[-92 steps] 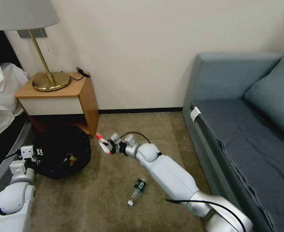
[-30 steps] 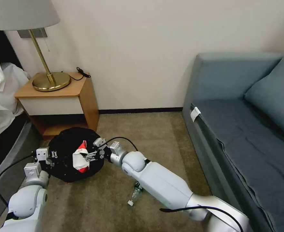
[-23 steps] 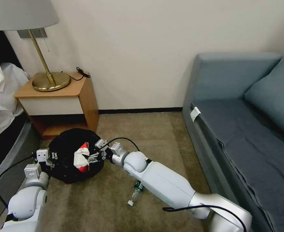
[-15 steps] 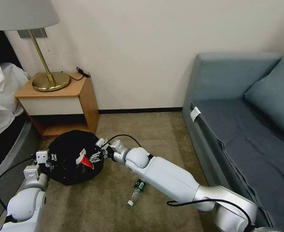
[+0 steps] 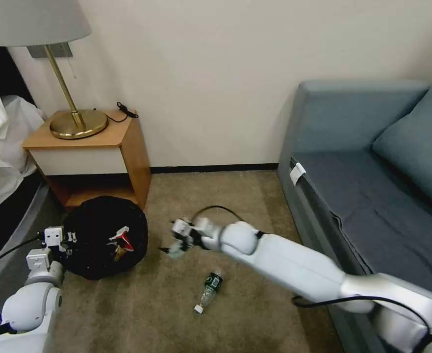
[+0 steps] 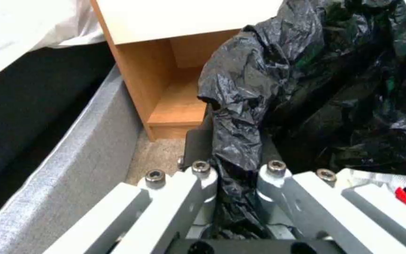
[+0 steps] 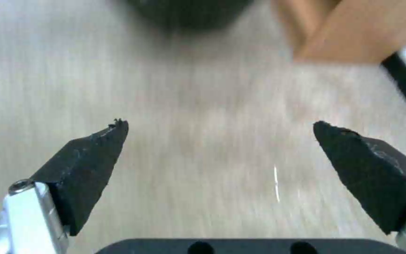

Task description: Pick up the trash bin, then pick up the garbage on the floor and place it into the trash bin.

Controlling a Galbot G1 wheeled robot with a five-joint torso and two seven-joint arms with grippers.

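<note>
Carpet [image 5: 255, 206], one trash bin [image 5: 103, 235] pinched by left pincer [image 6: 233, 173], one bottle [image 5: 208, 288], right pincer [image 7: 219, 155] spread empty

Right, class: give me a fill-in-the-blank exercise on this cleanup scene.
1. The left hand is shut on the rim of the ____.
2. The right hand is ____ and holds nothing.
3. The red-and-white pack lies ____ the trash bin.
4. The bottle lies on the ____.

Missing: trash bin; open; inside; carpet
</note>
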